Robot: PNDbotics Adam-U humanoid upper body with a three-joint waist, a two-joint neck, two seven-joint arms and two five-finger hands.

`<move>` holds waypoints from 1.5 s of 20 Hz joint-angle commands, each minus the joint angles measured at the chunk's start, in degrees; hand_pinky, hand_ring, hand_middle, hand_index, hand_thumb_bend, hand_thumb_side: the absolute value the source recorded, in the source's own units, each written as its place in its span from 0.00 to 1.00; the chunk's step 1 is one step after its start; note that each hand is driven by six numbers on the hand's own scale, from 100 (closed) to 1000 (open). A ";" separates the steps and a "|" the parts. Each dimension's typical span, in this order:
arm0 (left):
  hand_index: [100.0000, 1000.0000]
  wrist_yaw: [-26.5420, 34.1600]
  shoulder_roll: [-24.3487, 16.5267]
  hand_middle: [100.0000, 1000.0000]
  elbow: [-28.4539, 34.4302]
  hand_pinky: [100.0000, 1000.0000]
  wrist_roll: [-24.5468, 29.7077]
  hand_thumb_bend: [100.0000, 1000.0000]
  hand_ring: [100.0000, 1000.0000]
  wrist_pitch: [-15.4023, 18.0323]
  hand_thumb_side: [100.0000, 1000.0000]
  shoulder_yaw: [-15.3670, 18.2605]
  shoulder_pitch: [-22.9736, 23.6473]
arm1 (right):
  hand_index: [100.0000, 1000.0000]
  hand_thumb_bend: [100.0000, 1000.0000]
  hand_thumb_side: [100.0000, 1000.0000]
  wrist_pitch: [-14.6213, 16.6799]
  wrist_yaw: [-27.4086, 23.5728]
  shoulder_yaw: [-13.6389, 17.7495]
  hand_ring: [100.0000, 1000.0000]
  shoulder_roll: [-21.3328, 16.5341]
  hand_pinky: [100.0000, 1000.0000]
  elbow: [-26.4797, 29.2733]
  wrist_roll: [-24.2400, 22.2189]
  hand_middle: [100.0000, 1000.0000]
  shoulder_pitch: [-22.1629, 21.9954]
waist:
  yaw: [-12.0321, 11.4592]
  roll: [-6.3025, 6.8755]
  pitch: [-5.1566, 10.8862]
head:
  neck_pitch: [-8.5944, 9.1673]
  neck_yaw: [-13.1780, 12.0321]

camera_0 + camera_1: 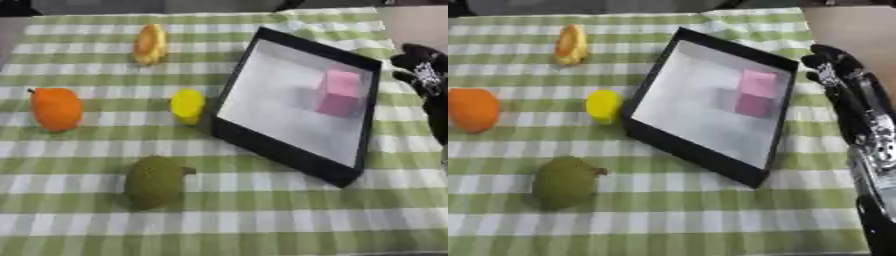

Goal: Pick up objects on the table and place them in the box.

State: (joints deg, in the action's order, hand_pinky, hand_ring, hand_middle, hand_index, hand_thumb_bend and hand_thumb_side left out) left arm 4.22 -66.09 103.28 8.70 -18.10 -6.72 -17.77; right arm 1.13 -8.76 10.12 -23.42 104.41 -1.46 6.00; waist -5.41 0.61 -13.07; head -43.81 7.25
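Desk, green-and-white checked cloth, is carrying all items. Black box with white floor is lying right of centre, holding a pink block. Right robot hand is hovering beside the box's right wall, fingers open, holding nothing. Left of the box are sitting: green fruit, orange fruit, small bun, yellow piece nearest the box.

Soft light, blurry pictures

Everything looks fuzzy, with no sharp edges. The light is even and gentle. The white floor of the box shines pale, and the pink block throws a faint shadow left.
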 commanded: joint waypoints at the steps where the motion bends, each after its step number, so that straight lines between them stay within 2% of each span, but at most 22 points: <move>1: 0.87 -6.08 -3.72 0.85 -2.12 0.83 10.46 0.22 1.00 1.83 0.70 -0.95 -3.60 | 0.80 0.00 0.61 0.16 0.33 0.01 0.85 -2.07 0.86 0.82 -0.26 0.67 0.09 | 0.06 0.94 1.94 | -0.31 -0.09; 2: 0.87 -8.07 -3.72 0.82 -3.05 0.82 13.62 0.24 0.97 3.03 0.70 -1.40 -4.99 | 0.80 0.00 0.61 0.16 0.36 -0.02 0.85 -2.14 0.86 0.80 -0.29 0.68 0.02 | 0.09 0.99 1.98 | -0.31 -0.08; 5: 0.86 -13.61 -3.25 0.79 -5.62 0.80 23.03 0.22 0.88 8.40 0.74 -3.00 -8.51 | 0.80 0.00 0.61 0.20 0.50 -0.08 0.85 -2.32 0.86 0.75 -0.34 0.68 -0.13 | 0.21 1.11 2.06 | -0.31 -0.20; 8: 0.86 -15.72 -2.59 0.78 -7.89 0.80 28.87 0.22 0.85 12.56 0.75 -4.17 -10.89 | 0.80 0.00 0.61 0.26 0.59 -0.12 0.85 -2.47 0.86 0.74 -0.38 0.68 -0.26 | 0.32 1.16 2.14 | -0.31 -0.21; 11: 0.86 -16.57 -2.20 0.78 -9.33 0.80 30.63 0.22 0.85 14.43 0.75 -4.37 -11.89 | 0.80 0.00 0.61 0.29 0.60 -0.10 0.85 -2.50 0.86 0.74 -0.36 0.68 -0.32 | 0.29 1.16 2.18 | -0.31 -0.16; 12: 0.86 -16.63 -2.08 0.78 -9.38 0.80 30.98 0.24 0.80 14.88 0.76 -4.67 -12.06 | 0.80 0.00 0.61 0.29 0.60 -0.15 0.85 -2.52 0.86 0.75 -0.39 0.68 -0.28 | 0.44 1.20 2.16 | -0.31 -0.34; 13: 0.86 -16.68 -1.91 0.78 -9.40 0.80 31.63 0.24 0.79 15.46 0.76 -5.38 -12.47 | 0.80 0.00 0.61 0.27 0.59 -0.18 0.85 -2.50 0.86 0.74 -0.42 0.68 -0.25 | 0.55 1.23 2.17 | -0.31 -0.46; 19: 0.87 -18.41 -0.52 0.79 -11.35 0.81 34.54 0.29 0.80 16.73 0.75 -7.60 -14.98 | 0.80 0.00 0.61 0.29 0.50 0.13 0.85 -2.46 0.86 0.81 -0.11 0.68 -0.31 | 0.75 1.20 2.16 | -0.31 -0.71; 20: 0.87 -19.09 -0.21 0.80 -11.78 0.81 34.74 0.33 0.81 16.67 0.69 -8.01 -15.41 | 0.80 0.00 0.61 0.30 0.50 0.10 0.85 -2.45 0.86 0.81 -0.13 0.68 -0.30 | 0.82 1.16 2.15 | -0.31 -0.85; 21: 0.88 -19.87 0.09 0.81 -12.15 0.83 34.84 0.40 0.83 16.67 0.50 -8.36 -15.81 | 0.80 0.00 0.61 0.30 0.51 0.08 0.85 -2.45 0.86 0.81 -0.15 0.68 -0.31 | 0.86 1.12 2.14 | -0.31 -0.96; 23: 0.88 -21.62 0.67 0.81 -12.99 0.84 34.86 0.45 0.84 16.82 0.22 -9.11 -16.44 | 0.80 0.00 0.61 0.33 0.55 0.08 0.85 -2.41 0.86 0.80 -0.16 0.68 -0.36 | 0.99 1.06 2.07 | -0.31 -1.23; 25: 0.87 -22.93 1.29 0.81 -14.20 0.84 35.33 0.46 0.84 16.93 0.08 -9.87 -16.82 | 0.80 0.00 0.61 0.34 0.64 0.06 0.85 -2.38 0.86 0.79 -0.17 0.68 -0.41 | 1.10 0.97 1.99 | -0.31 -1.37; 27: 0.87 -23.75 1.71 0.80 -15.06 0.84 35.83 0.48 0.84 17.08 0.00 -10.39 -17.21 | 0.80 0.00 0.61 0.37 0.67 0.05 0.85 -2.39 0.86 0.80 -0.17 0.68 -0.42 | 1.14 0.92 1.92 | -0.31 -1.39; 30: 0.86 -25.34 2.10 0.79 -15.90 0.84 36.25 0.50 0.84 17.21 0.00 -10.85 -17.78 | 0.80 0.00 0.61 0.39 0.70 -0.01 0.85 -2.41 0.86 0.81 -0.23 0.68 -0.40 | 1.12 0.90 1.87 | -0.31 -1.44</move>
State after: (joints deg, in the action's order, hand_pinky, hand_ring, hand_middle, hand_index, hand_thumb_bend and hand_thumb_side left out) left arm -20.38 -62.59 87.56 44.64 -0.91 -17.84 -34.52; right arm 1.34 -8.35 9.84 -24.27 104.41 -1.67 5.43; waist -4.30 1.20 -12.71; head -43.81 5.97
